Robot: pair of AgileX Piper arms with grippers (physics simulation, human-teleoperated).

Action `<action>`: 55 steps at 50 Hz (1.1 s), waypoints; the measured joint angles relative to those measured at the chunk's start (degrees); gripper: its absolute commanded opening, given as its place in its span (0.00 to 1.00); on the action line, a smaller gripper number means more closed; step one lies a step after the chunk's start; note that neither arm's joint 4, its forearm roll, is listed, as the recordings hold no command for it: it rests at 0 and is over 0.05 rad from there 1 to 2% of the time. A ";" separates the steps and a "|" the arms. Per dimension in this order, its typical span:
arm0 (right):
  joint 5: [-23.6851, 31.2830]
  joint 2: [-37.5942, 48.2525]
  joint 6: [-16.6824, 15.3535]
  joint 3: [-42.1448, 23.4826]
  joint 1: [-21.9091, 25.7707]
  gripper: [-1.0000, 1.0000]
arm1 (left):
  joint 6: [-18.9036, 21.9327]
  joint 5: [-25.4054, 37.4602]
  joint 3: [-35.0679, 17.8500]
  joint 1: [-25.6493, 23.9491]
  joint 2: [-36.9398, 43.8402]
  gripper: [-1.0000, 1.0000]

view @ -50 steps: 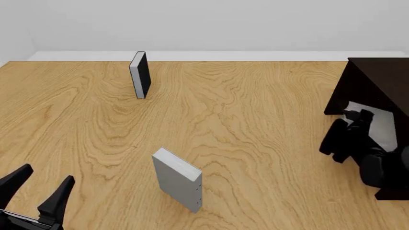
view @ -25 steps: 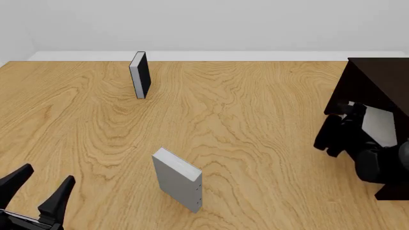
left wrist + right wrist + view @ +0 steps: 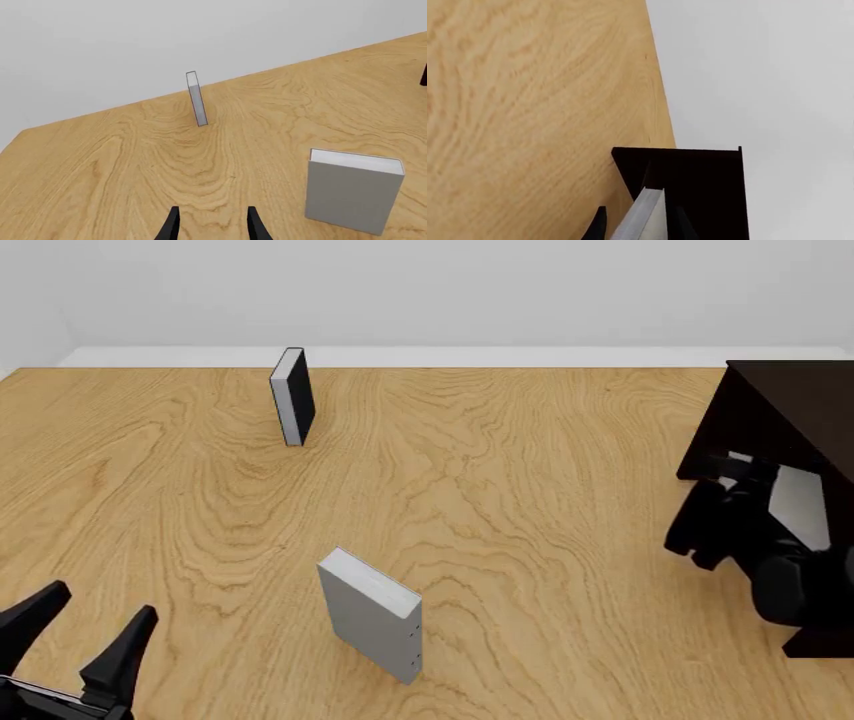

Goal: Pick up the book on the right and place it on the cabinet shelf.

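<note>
Your right claw (image 3: 742, 483) is clamped on the book (image 3: 798, 502), holding it tilted at the mouth of the dark cabinet (image 3: 793, 400) on the table's (image 3: 534, 500) right edge; can't tell if it's touching the shelf. Left claw (image 3: 78, 632) is spread wide, nothing in it, near-left corner. Dotted grey book (image 3: 374, 614) stands mid-table, black-cover book (image 3: 291, 395) far back.
</note>
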 measured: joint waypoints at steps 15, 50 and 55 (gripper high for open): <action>-0.44 -1.18 -0.04 1.61 -1.65 1.00 | 0.03 -0.10 0.00 -0.10 0.18 1.00; -2.04 -2.93 0.21 4.56 -5.62 1.00 | 0.53 -1.42 0.00 -0.70 2.02 1.00; -2.07 -3.31 0.27 4.93 -6.44 1.00 | 0.60 -1.44 0.00 -0.80 2.12 1.00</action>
